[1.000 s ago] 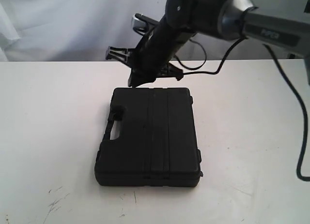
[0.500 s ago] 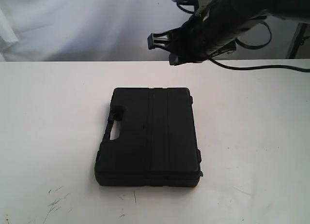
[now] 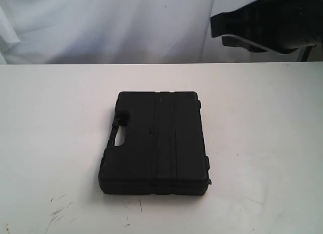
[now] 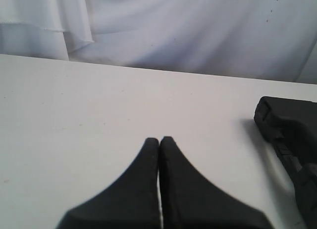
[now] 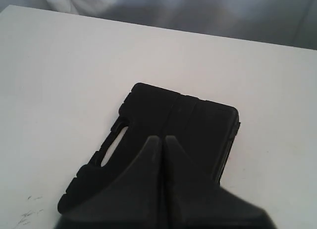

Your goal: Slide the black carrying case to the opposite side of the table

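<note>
Here the case (image 3: 155, 150) lies on the scuffed table (image 3: 262, 118), left hand (image 4: 159, 140) and right hand (image 5: 162, 138) pinched closed, empty.

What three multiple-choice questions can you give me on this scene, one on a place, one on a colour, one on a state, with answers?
1. Where does the case lie?
A. flat on the table
B. on the floor
C. on a shelf

2. What colour is the case?
A. red
B. black
C. blue

3. What state is the right gripper in?
A. wide open
B. shut on the case
C. shut, holding nothing

Answers:
1 A: the exterior view shows it flat on the table.
2 B: it is black in every view.
3 C: its fingertips meet in the air, off the case.
</note>
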### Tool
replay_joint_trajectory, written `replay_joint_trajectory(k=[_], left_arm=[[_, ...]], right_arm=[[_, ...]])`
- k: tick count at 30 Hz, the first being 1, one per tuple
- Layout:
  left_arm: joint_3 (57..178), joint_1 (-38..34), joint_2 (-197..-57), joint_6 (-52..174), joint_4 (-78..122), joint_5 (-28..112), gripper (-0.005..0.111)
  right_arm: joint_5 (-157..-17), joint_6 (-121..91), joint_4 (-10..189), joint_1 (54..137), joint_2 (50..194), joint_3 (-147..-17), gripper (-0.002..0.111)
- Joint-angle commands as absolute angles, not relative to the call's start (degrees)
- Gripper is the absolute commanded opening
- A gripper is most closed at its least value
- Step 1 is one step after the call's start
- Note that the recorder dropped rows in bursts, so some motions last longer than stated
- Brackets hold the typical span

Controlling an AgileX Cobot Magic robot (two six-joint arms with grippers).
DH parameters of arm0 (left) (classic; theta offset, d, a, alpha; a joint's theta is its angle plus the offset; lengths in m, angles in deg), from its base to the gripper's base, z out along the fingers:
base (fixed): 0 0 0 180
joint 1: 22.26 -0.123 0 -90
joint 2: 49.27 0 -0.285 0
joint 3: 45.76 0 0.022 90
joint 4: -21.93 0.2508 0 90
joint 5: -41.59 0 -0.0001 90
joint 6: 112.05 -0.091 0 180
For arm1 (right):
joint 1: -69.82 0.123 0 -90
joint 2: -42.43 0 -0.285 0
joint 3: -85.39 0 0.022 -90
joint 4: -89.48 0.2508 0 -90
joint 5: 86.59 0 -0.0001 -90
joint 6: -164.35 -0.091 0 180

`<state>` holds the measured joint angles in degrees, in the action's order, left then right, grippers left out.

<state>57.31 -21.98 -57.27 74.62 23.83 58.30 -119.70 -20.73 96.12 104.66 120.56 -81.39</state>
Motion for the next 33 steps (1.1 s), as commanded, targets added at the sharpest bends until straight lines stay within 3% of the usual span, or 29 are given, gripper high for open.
replay_joint_trajectory(k=[1,22,33], left_arm=[[57.0,-21.7,-57.1,74.8,23.8,57.9,0.0],[57.0,-21.7,-57.1,74.7,23.8,57.9,0.0],[57.0,-21.7,-57.1,74.9,23.8,57.9,0.0]], right_arm=[[-123.9,-20.1,94.4,104.8,115.5,-80.7,0.0],[-126.5,-19.5,90.4,103.7,104.7,-77.5,0.0],[-109.8,-21.3,95.7,88.2,88.0,-55.3,0.0]])
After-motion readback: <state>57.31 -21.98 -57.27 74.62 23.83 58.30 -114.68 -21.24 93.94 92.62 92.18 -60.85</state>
